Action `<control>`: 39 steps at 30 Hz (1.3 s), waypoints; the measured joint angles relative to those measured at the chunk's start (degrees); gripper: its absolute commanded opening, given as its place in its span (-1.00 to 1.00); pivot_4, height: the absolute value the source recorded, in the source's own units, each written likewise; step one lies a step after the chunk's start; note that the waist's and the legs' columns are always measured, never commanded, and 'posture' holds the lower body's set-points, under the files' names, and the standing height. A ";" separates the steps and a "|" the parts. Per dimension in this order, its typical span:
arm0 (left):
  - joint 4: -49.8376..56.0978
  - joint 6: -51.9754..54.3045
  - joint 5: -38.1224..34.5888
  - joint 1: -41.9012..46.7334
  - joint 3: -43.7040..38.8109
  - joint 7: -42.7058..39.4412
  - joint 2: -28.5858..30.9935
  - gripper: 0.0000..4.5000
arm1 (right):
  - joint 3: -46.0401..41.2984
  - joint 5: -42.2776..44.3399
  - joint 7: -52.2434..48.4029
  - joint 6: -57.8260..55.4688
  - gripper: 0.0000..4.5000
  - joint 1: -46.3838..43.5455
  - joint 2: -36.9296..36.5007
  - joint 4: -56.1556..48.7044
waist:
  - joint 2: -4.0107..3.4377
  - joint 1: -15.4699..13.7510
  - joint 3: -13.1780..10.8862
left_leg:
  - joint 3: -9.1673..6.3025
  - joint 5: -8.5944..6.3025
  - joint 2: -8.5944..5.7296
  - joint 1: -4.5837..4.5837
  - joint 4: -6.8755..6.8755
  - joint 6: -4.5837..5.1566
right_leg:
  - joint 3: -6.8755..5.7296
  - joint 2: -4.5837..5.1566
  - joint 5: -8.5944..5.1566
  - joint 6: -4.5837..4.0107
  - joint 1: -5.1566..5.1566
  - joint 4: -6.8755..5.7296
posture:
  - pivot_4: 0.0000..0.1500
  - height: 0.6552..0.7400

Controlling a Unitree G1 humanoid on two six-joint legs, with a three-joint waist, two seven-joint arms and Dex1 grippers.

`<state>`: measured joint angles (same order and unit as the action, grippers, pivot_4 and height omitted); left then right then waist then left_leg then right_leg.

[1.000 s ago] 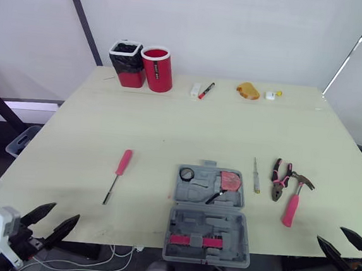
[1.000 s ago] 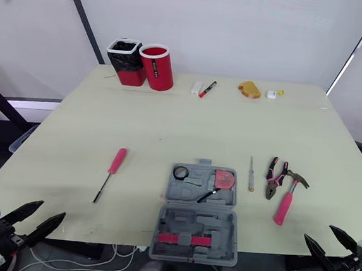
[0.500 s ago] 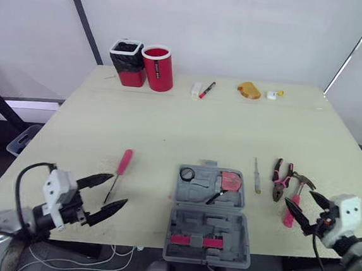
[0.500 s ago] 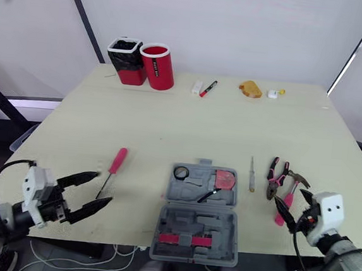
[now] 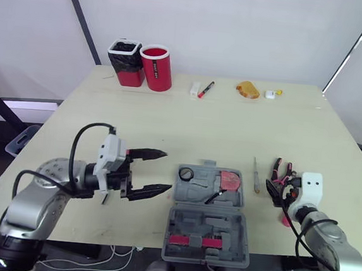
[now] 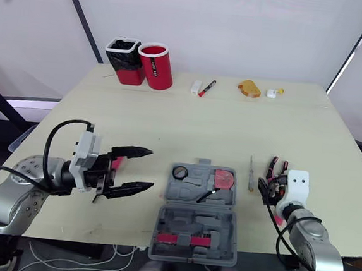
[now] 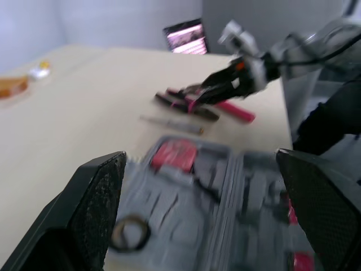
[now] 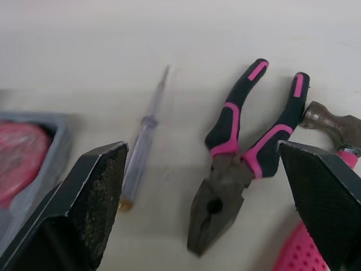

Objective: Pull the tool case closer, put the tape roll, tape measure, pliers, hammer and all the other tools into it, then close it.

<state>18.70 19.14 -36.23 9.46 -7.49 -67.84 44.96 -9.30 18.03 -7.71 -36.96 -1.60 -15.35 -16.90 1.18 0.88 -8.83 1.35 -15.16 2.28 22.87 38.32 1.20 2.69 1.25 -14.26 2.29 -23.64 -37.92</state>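
The case (image 5: 209, 217) is seen lying open at the lower centre of the frame, a grey moulded-plastic shell with shaped recesses. In its far half a black tape roll (image 5: 186, 173), a red tape measure (image 5: 230, 180) and a thin black tool (image 5: 214, 197) are held; a red strip (image 5: 192, 241) is seated in its near half. At the upper left, a round red cup (image 5: 157, 69) and a squarish red bin (image 5: 128, 62) lined in black are stood side by side on the pale, smooth worktop (image 5: 232, 127). Right of the case, a slim screwdriver (image 8: 142, 147), pliers (image 8: 242, 164) with black-and-pink grips and a hammer (image 8: 333, 129) with a pink handle are laid flat. The left pincer (image 5: 168, 170) is held released, spread wide, pointed towards the case's left side from a bent arm. The right pincer (image 5: 274, 187) is likewise released, brought close to the pliers.
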 measured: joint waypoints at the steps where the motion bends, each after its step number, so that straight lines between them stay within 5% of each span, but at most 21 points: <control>1: 0.08 0.69 -0.12 0.74 0.61 -0.32 0.18 1.00 | 0.09 -0.68 0.72 -0.11 0.97 -0.02 0.17 0.34 | 0.00 0.00 0.00 | -0.01 0.00 0.00 0.01 -0.01 0.00 | -0.01 -0.02 0.00 0.01 0.00 0.00 | 1.00 1.00; 22: 0.87 6.57 -3.86 8.27 3.60 -3.01 -0.35 1.00 | -0.95 -6.17 10.18 0.19 0.97 -6.31 10.79 10.90 | -0.05 0.25 -0.04 | -0.03 0.00 0.07 0.01 0.01 0.00 | 0.06 -0.15 0.02 0.02 -0.01 -0.02 | 1.00 1.00; 25: 0.87 6.56 -3.85 8.27 3.59 -2.93 -0.37 1.00 | -1.38 -6.44 10.98 1.00 0.66 -6.93 11.22 12.07 | -0.04 0.27 -0.03 | -0.03 0.00 0.06 0.00 0.02 0.00 | 0.08 -0.16 0.02 0.01 0.00 -0.03 | 1.00 1.00; 31: 0.86 6.54 -3.82 7.66 3.57 -2.32 -0.78 1.00 | -1.58 -8.53 12.13 1.93 -0.58 -7.50 11.16 13.50 | -0.02 0.69 -0.02 | -0.03 0.00 0.06 -0.03 0.02 0.00 | 0.10 -0.17 0.03 0.01 0.00 -0.04 | 1.00 1.00; 39: 0.85 6.35 -3.78 7.26 3.56 -1.94 -1.41 1.00 | -0.51 -9.81 11.87 2.12 -0.57 -7.89 11.02 13.85 | -0.02 1.44 -0.02 | -0.04 0.00 0.07 -0.02 0.00 0.00 | 0.11 -0.18 0.03 0.01 0.00 -0.04 | 1.00 1.00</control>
<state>19.55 25.49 -40.01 16.72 -3.93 -69.78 43.55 -9.82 8.22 4.16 -34.83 -9.49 -4.33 -3.05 1.16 2.32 -8.85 1.31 -15.15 2.35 22.85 38.32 1.20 2.80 1.07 -14.24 2.30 -23.65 -37.96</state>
